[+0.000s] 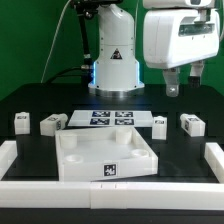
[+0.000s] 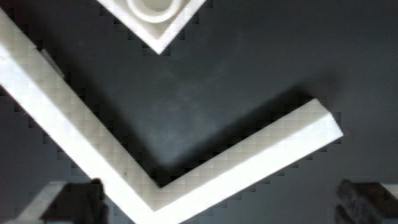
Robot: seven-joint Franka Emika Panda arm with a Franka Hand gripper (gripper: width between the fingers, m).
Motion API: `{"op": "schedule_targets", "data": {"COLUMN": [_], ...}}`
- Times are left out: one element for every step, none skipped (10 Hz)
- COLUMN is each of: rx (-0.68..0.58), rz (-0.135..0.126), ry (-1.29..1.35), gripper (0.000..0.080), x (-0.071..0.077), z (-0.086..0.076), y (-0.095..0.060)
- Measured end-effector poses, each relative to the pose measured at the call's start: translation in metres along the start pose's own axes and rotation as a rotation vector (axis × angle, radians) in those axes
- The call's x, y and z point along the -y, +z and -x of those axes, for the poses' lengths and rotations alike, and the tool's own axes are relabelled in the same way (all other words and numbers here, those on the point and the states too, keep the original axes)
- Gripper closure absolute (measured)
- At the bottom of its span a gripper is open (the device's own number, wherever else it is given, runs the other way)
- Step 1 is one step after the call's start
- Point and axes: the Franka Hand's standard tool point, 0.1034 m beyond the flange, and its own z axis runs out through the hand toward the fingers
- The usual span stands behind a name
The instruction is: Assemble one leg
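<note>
Several stubby white legs with tags stand on the black table in the exterior view: two on its left (image 1: pixel 20 122) (image 1: pixel 52 123) and two on its right (image 1: pixel 159 125) (image 1: pixel 190 123). The large white square tabletop (image 1: pixel 105 155) lies in front of them, at the middle. My gripper (image 1: pixel 185 80) hangs high above the right front corner of the border wall, open and empty. In the wrist view my dark fingertips (image 2: pixel 63 205) sit far apart with nothing between them. No leg shows in that view.
The marker board (image 1: pixel 108 118) lies behind the tabletop. The robot base (image 1: pixel 115 60) stands at the back. A low white border wall (image 1: pixel 213 155) runs along the table's sides and front. Its corner (image 2: pixel 178 170) fills the wrist view.
</note>
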Motion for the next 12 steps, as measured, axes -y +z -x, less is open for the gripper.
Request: {"op": "schedule_targets", "data": {"rx": [0.000, 0.000, 0.000, 0.001, 0.001, 0.001, -0.001, -0.029, -0.018, -0.015, -0.004, 0.009], "rz": [0.000, 0.000, 0.000, -0.002, -0.002, -0.003, 0.000, 0.027, 0.017, 0.015, 0.001, -0.004], "ry": [0.000, 0.000, 0.000, 0.001, 0.002, 0.002, -0.016, -0.115, -0.231, -0.331, -0.424, -0.468], "gripper": [0.0150, 0.0150, 0.0150, 0.0150, 0.0150, 0.0150, 0.0150, 0.0150, 0.0150, 0.0150, 0.0150, 0.0150], "x": [0.000, 0.000, 0.000, 0.000, 0.000, 0.000, 0.001, 0.007, 0.017, 0.016, 0.014, 0.011], "z": [0.000, 0.000, 0.000, 0.000, 0.001, 0.001, 0.002, 0.014, 0.037, 0.048, 0.061, 0.073], "y": [0.000, 0.000, 0.000, 0.001, 0.001, 0.002, 0.003, 0.012, 0.023, 0.029, 0.037, 0.041]}}
